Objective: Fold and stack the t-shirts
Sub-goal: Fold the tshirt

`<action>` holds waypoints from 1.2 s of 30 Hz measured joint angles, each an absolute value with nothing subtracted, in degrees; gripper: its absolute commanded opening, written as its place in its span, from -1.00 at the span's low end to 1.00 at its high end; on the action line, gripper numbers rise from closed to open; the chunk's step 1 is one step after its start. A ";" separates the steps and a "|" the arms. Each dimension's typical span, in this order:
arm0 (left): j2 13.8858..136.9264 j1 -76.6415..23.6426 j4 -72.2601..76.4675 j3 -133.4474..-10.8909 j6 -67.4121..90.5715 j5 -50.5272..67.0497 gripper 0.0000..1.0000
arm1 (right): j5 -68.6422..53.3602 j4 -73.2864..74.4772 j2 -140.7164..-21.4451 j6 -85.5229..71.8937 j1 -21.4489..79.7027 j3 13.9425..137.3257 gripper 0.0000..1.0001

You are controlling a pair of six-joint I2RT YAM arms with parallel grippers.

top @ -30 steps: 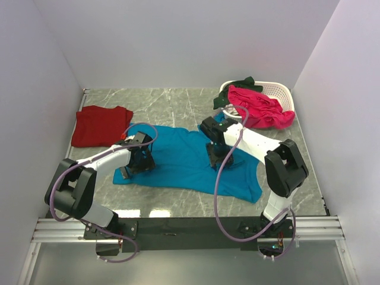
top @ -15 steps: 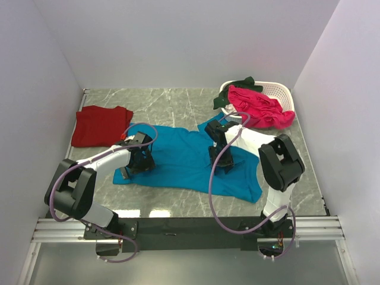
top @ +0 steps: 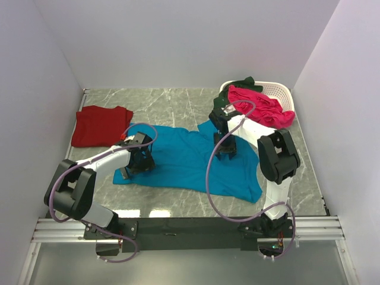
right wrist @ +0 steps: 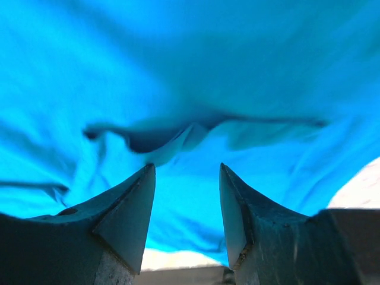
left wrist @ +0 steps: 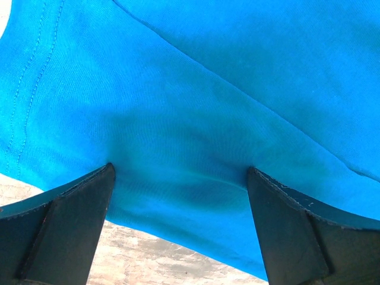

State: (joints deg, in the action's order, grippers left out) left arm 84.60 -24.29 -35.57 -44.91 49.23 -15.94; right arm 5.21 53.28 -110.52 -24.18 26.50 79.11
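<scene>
The limp, light teal-blue t-shirt [top: 178, 166] wants pinching at its near hem; left gripper [left wrist: 179, 169] and right gripper [right wrist: 186, 166] both gape empty.

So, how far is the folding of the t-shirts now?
Done: the dark red t-shirt lies folded at the far left. In hand: the teal-blue t-shirt lies spread out, with the left gripper and right gripper open over it, not yet folded. Left: the pink t-shirt and dark green t-shirt in the white basket.
</scene>
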 measured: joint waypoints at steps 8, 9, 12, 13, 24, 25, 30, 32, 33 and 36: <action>84.40 -24.29 -35.40 -44.73 49.25 -16.21 0.99 | 10.90 51.90 -109.97 -24.14 25.34 84.31 0.09; 84.38 -24.29 -35.40 -44.73 49.25 -16.23 0.99 | 11.05 52.01 -109.43 -24.14 25.34 84.31 0.09; 84.36 -24.29 -35.53 -44.82 49.28 -16.32 0.99 | 11.07 52.27 -106.34 -24.25 25.34 83.26 0.08; 84.36 -24.29 -35.66 -44.93 49.28 -16.36 0.99 | 10.87 52.42 -104.81 -24.43 25.34 82.30 0.09; 87.15 -24.29 -35.64 -47.37 48.82 -16.58 0.99 | 3.77 51.77 -92.14 -30.37 25.02 57.23 0.09; 87.33 -24.29 -35.38 -47.51 48.73 -16.58 0.99 | 3.14 51.70 -92.18 -30.87 24.88 55.83 0.09; 88.44 -24.29 -34.22 -48.21 48.10 -16.51 0.99 | 0.84 49.43 -92.49 -32.80 23.16 51.62 0.09; 88.55 -24.29 -33.82 -48.25 47.68 -16.47 0.99 | -0.86 48.80 -93.08 -33.17 21.63 51.37 0.09; 88.55 -24.29 -33.76 -48.25 47.68 -16.45 0.99 | -1.56 48.73 -93.27 -33.21 20.97 51.37 0.09; 88.23 -24.29 -33.61 -48.01 47.68 -16.45 0.99 | -3.25 48.95 -94.35 -33.21 19.18 51.88 0.09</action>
State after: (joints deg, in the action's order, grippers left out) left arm 88.23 -24.29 -33.61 -48.01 47.68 -16.45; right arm -3.25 48.95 -94.35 -33.21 19.18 51.88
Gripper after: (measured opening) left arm 0.993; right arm 0.544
